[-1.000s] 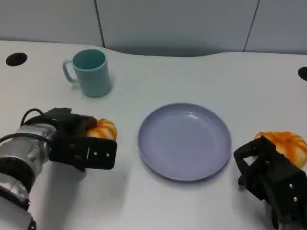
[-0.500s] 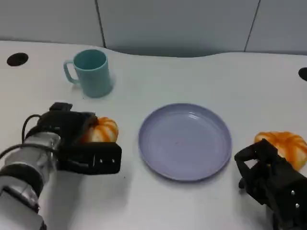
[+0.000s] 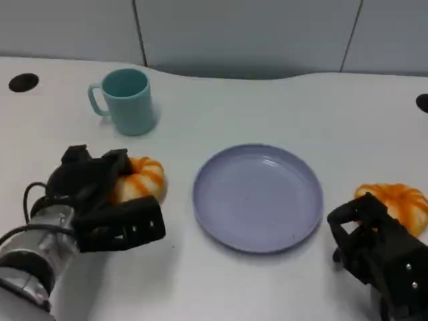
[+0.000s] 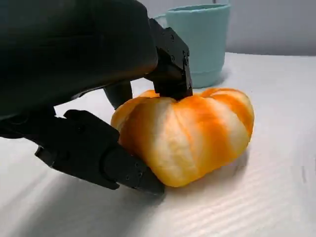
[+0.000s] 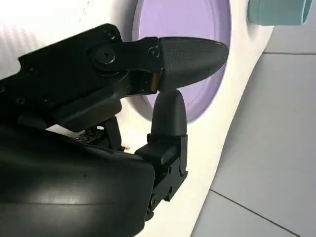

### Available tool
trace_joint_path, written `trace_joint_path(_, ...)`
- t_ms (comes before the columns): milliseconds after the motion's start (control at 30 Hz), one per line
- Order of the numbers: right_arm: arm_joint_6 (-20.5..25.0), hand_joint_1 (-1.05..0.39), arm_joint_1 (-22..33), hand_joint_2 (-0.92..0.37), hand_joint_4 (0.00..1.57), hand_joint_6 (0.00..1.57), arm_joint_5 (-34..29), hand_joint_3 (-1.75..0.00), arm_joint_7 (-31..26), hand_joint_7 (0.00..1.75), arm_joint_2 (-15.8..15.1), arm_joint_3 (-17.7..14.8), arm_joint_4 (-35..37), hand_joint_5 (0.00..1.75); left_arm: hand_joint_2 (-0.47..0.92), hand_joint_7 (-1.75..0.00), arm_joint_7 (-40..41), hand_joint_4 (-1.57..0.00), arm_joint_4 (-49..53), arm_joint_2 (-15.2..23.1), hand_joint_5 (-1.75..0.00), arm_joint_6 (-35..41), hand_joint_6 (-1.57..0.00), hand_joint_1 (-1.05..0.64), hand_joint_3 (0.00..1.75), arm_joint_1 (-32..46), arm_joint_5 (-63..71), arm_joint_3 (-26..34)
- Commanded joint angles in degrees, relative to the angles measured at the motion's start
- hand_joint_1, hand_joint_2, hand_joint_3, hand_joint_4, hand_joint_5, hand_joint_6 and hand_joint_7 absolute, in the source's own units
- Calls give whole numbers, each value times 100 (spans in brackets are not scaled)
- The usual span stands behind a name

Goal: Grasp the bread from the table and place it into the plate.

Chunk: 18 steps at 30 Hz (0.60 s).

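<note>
An orange-and-white striped bread (image 3: pixel 138 180) lies on the white table, left of the lavender plate (image 3: pixel 221 231). My left hand (image 3: pixel 100 200) is wrapped round it. In the left wrist view the bread (image 4: pixel 192 133) rests on the table, with one finger pressing its top and the thumb touching its lower side; the left hand (image 4: pixel 74 64) grips it. A second striped bread (image 3: pixel 398 200) lies right of the plate. My right hand (image 3: pixel 378 257) rests just in front of that bread, holding nothing. The right hand (image 5: pixel 98 123) has its fingers closed, beside the plate (image 5: pixel 217 74).
A teal mug (image 3: pixel 127 100) stands at the back left, behind the left hand, and shows as the mug (image 4: pixel 202 39) right behind the bread. Dark round holes (image 3: pixel 22 82) sit in the table at its far corners. A grey wall runs behind the table.
My left hand has turned and closed its fingers round the left bread, which has turned slightly. The right hand and the other bread have stayed where they were.
</note>
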Motion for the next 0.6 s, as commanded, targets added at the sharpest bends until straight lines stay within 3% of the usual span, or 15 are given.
trace_joint_path(33,-141,-23,-29,-92,62,39,6,-46,-46,159,-52,-21,91,175,86,-175,-227,-84,-169,65,-175,-540,-60,-16,23,80,-581,485)
trace_joint_path(233,-140,-24,-70,-92,62,39,-47,-46,-74,158,-55,7,128,175,83,-175,-998,-82,-615,-53,-175,-1566,-60,-20,25,139,-1709,1356)
trace_joint_path(600,-337,-25,-140,-92,64,41,-1,-46,-75,161,-2,2,337,175,82,-175,-1590,-83,-1394,-382,-175,-2131,-60,-11,21,-213,-1862,1376)
